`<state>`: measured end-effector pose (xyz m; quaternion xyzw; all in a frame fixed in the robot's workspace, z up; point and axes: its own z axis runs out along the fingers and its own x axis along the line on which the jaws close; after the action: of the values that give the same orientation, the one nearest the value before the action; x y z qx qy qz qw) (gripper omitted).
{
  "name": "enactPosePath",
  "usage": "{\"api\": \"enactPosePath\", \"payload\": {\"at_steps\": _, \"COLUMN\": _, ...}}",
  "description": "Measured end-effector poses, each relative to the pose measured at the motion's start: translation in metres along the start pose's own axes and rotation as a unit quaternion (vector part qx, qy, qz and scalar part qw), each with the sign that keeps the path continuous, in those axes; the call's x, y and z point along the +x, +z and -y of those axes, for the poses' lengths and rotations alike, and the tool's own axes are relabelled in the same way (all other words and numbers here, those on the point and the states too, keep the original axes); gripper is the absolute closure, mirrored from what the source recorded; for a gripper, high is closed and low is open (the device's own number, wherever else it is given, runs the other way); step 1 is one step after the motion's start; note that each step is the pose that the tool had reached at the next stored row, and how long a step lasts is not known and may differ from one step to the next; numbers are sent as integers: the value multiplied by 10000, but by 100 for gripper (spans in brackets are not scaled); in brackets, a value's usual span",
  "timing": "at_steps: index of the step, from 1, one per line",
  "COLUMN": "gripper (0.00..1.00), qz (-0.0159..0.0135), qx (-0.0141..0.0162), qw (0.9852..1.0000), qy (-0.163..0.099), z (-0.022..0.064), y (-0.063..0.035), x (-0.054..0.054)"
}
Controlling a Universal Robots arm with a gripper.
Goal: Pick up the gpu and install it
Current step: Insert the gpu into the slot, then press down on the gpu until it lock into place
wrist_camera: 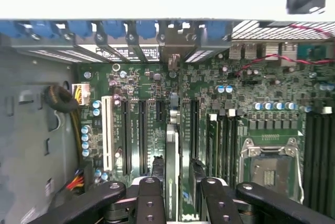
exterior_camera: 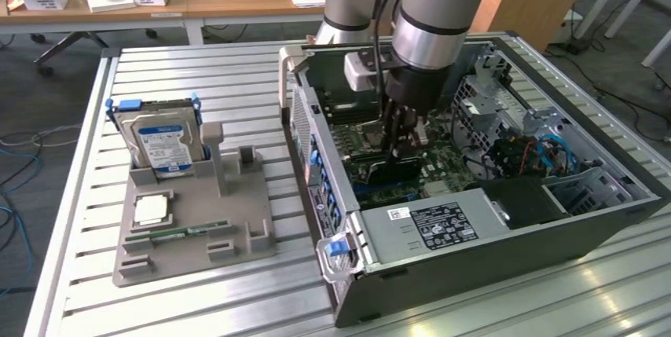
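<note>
Inside the open computer case point(exterior_camera: 493, 219), the gripper point(exterior_camera: 401, 151) has reached down over the green motherboard point(exterior_camera: 445, 156). From the wrist view the gpu point(wrist_camera: 173, 156) appears edge-on as a thin card standing upright between the two black fingers point(wrist_camera: 151, 200), its silver bracket end point(wrist_camera: 172, 62) up against the row of blue slot clips point(wrist_camera: 112, 28) at the case wall. The fingers are part open on either side of the card, not yet clamped on it. Whether its lower edge is fully down in the slot cannot be told, since the fingers and the card itself cover that spot.

The exterior view hides some of this: the arm point(exterior_camera: 441, 7) and gripper body block part of the card, but much of its broad black face shows beneath the fingers. That view does give the surroundings, though. A grey power supply point(exterior_camera: 435, 223) with a label lies near the front edge of the case, and blue cables point(exterior_camera: 545, 152) run in the drive bay toward the exterior view's right.

On the slatted metal table point(exterior_camera: 84, 274), well apart from the case on the exterior view's left, a grey holder point(exterior_camera: 199, 235) carries a hard drive point(exterior_camera: 163, 144) standing upright, a small square chip point(exterior_camera: 152, 210) lying flat, and a narrow memory stick point(exterior_camera: 178, 234). The wrist view adds the empty processor socket point(wrist_camera: 269, 164) and black expansion slots point(wrist_camera: 135, 135) beside the card.
</note>
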<state>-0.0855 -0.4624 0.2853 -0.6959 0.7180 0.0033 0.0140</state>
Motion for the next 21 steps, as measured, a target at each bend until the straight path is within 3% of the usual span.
{"api": "enactPosePath", "payload": {"at_steps": 12, "gripper": 67, "qz": 0, "qx": 2, "qw": 10000, "qy": 1, "z": 4, "y": -324, "x": -22}}
{"api": "enactPosePath", "payload": {"at_steps": 21, "gripper": 67, "qz": 1, "qx": 1, "qw": 10000, "qy": 1, "z": 4, "y": -338, "x": -22}}
